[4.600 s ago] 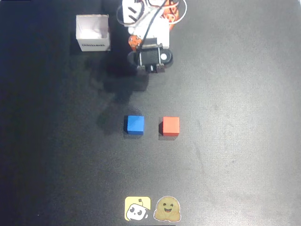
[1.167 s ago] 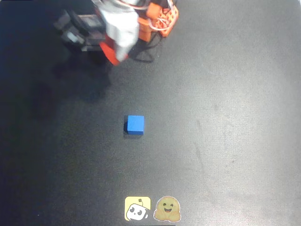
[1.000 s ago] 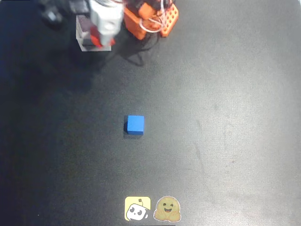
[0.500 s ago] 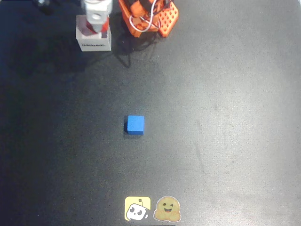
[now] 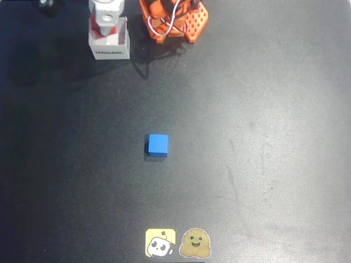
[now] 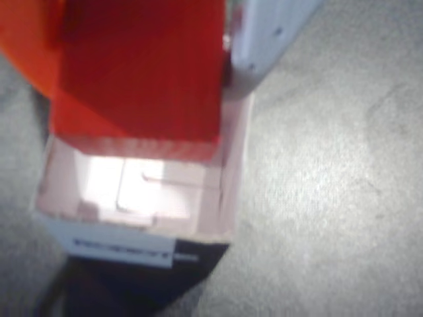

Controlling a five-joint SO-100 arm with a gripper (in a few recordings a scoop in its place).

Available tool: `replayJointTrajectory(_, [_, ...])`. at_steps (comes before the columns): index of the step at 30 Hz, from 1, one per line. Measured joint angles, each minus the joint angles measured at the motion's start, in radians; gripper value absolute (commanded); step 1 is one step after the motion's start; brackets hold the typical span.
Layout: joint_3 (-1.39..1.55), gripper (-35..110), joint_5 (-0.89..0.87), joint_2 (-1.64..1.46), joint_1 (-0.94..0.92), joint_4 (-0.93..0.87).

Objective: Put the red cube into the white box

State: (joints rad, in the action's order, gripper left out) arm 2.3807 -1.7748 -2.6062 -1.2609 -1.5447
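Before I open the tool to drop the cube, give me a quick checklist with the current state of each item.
1. Red cube held in the tool: ok.
2. Cube above the white box opening: ok in the wrist view.
3. Box interior free of objects: ok, its floor looks bare.
4. Box upright: ok.
5. Cube edges clear of the box walls: cannot tell, the image is blurred.
6. Blue cube far from the drop: ok.
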Motion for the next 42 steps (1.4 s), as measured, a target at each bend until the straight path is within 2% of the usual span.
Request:
replayJointTrajectory(7, [0.000,22,0.021,0.000,0.000,0.006])
replayJointTrajectory(9, [0.000,18,0.021,0.000,0.000,0.006])
replayJointTrajectory(12, [0.000,1,0.034,0.000,0.000,0.012])
replayJointTrajectory(19, [-0.028,0,0.213,0.000,0.049,0.066])
replayJointTrajectory(23, [-0.114,0,0.275,0.000,0.253,0.098])
replayJointTrajectory(31, [-0.153,0,0.308,0.000,0.836,0.219])
replayJointTrajectory(36, [-0.104,0,0.347,-0.014,1.074,0.261])
replayJointTrajectory(42, [0.021,0,0.383,-0.199,1.241,0.239])
